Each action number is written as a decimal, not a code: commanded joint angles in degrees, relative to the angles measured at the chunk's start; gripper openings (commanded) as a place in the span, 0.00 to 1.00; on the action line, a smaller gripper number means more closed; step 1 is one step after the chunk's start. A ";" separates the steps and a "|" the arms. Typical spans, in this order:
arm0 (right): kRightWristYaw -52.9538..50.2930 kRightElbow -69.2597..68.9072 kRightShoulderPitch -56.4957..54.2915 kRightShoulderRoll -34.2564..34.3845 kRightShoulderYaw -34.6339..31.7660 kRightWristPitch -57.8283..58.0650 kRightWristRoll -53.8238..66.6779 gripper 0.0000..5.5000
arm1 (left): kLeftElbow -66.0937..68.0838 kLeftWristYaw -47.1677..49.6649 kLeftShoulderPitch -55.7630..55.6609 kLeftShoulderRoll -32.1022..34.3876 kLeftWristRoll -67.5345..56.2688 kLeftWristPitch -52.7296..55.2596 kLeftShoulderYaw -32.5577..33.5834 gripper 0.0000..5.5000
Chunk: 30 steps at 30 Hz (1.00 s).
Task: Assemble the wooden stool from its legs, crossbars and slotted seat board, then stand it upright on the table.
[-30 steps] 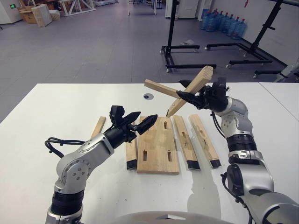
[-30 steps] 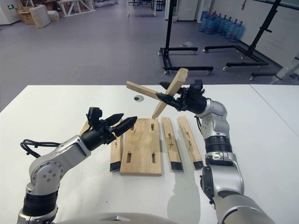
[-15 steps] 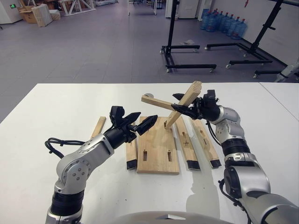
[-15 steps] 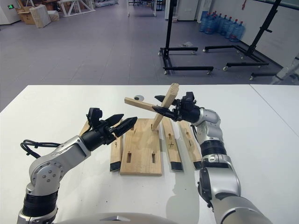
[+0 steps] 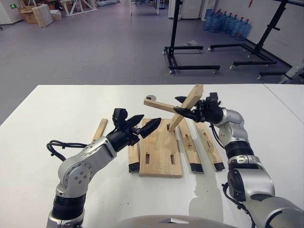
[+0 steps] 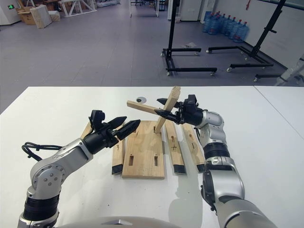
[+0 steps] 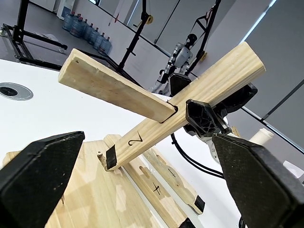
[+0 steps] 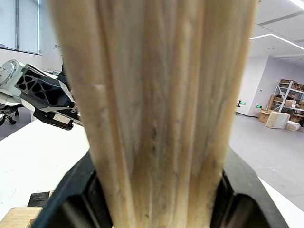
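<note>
R gripper (image 5: 189, 111), pinching leg (image 5: 195, 93) w/ crossbar (image 5: 159, 104) attached, has dropped leg's tip to far slot of seat board (image 5: 159, 156), so insertion looks imminent; L gripper (image 5: 146, 121) hovers w/ jaws spread, unmoved.

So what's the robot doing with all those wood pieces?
It's building a stool. Its right gripper is shut on a leg that already has a crossbar stuck into it. The leg is tilted, with its bottom end down on the seat board near a slot at the far end. The left gripper hovers open by the board's left edge, holding nothing. Other legs lie flat on the table beside the board.
</note>
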 commanded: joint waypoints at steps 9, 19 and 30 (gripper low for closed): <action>0.30 2.33 -4.23 0.20 0.28 -2.35 -1.61 0.37 | -0.54 0.17 0.58 -0.34 0.62 0.15 -0.42 0.89; 0.85 3.06 -3.01 0.84 0.77 -3.25 -1.78 0.37 | -0.57 0.26 0.53 -0.41 0.59 0.39 -0.30 0.89; 0.92 2.86 -3.20 0.31 0.39 -3.00 -1.74 0.37 | -0.80 0.22 0.83 -0.47 0.60 0.34 -0.43 0.89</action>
